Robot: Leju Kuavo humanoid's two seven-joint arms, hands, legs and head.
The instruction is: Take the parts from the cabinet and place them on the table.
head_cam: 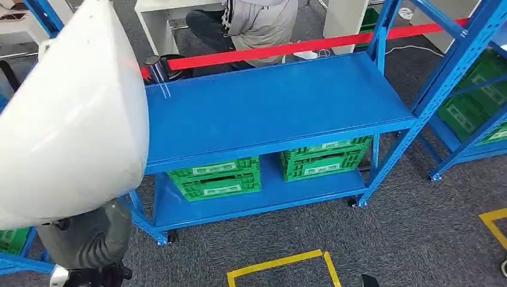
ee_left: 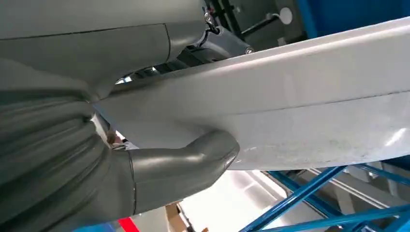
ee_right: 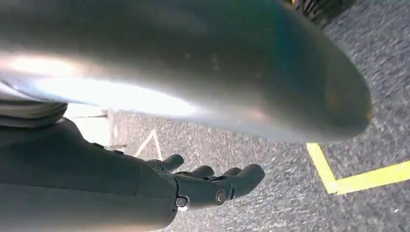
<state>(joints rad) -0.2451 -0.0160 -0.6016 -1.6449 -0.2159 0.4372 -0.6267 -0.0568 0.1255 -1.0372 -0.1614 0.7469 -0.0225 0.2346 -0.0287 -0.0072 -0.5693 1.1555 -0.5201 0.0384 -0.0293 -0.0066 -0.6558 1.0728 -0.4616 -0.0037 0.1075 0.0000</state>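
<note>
1. Straight ahead, a blue shelf rack [head_cam: 269,107] stands on grey carpet [head_cam: 418,239], its broad top shelf bare and its front edge running left to right.
2. Open carpet lies between the rack and the near side, marked by a yellow tape square [head_cam: 281,266] and a second yellow corner [head_cam: 493,221] at the right.
3. A red bar [head_cam: 299,46] crosses behind the rack's far edge, and beyond it a person in grey [head_cam: 260,24] sits at a white desk.
4. A second blue rack [head_cam: 472,101] stands just right of the first, with green crates on its shelves.
5. On the low shelf sit two stacks of two green crates, one left [head_cam: 216,177] and one right [head_cam: 324,157], side by side; I cannot tell what they hold.
6. The part [head_cam: 72,113], a large smooth white curved shell, is up at the near left, off the shelves.
7. The left hand [ee_left: 145,164] holds it, thumb pressed against its underside and the other fingers hidden by the shell.
8. The right hand [ee_right: 159,186] hangs over the carpet holding nothing, its dark fingers [ee_right: 241,179] stretched out and slightly apart.
</note>
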